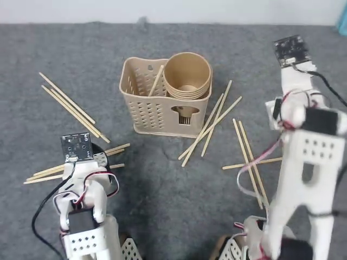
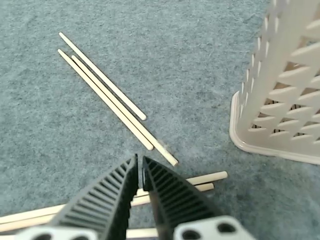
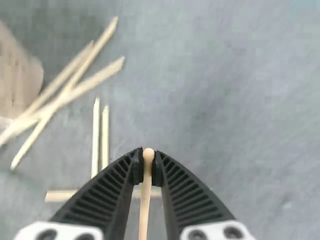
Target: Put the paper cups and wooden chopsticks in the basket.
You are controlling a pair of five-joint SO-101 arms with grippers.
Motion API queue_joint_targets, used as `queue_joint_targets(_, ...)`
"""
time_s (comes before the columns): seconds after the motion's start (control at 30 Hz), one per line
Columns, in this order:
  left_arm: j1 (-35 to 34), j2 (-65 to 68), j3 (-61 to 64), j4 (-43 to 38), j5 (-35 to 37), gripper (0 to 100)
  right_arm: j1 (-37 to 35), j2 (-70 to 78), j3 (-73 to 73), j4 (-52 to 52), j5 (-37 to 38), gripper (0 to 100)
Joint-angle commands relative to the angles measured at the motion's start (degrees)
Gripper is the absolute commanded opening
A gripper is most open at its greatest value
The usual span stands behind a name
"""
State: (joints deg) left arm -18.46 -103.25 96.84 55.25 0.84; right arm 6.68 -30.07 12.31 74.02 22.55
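Observation:
The beige slotted basket (image 1: 162, 116) stands mid-table, its corner also seen in the left wrist view (image 2: 280, 100). Inside it are stacked paper cups (image 1: 187, 76) and one chopstick (image 1: 156, 81). My left gripper (image 2: 139, 159) is shut on nothing, hovering over the ends of chopsticks (image 2: 200, 180) lying by the left arm (image 1: 81, 189). Three more chopsticks (image 2: 107, 90) lie beyond it. My right gripper (image 3: 145, 152) is shut on a wooden chopstick (image 3: 145, 200), raised above the carpet to the right of the basket.
A crossed bunch of chopsticks (image 1: 211, 124) lies right of the basket. Further right lie a pair (image 1: 249, 157) and one crosswise stick (image 1: 252, 162), partly under the right arm (image 1: 303, 151). Grey carpet covers the table.

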Motion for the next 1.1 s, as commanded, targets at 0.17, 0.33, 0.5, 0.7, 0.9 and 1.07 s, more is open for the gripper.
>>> queue_joint_targets(0.17,-0.4,-0.6,-0.2,-0.8,0.2,2,-0.7,-11.7,0.5,-16.5,-12.7,0.6)
queue_joint_targets(0.33,-0.4,-0.6,-0.2,-0.8,0.2,2,-3.2,-13.2,-0.2,-26.4,-20.4,0.6)
queue_joint_targets(0.5,-0.4,-0.6,-0.2,-0.8,0.2,2,-5.4,-13.8,-4.0,-37.1,-35.1,0.6)
queue_joint_targets(0.7,-0.4,-0.6,-0.2,-0.8,0.2,2,-11.6,-13.8,-9.2,-45.9,-44.3,0.6)
queue_joint_targets(0.9,-0.4,-0.6,-0.2,-0.8,0.2,2,-23.3,-13.8,-11.7,-46.5,-45.0,0.6)
queue_joint_targets(1.07,-0.4,-0.7,-0.2,-0.8,0.2,2,-30.5,-13.0,-10.7,-46.4,-44.6,0.6)
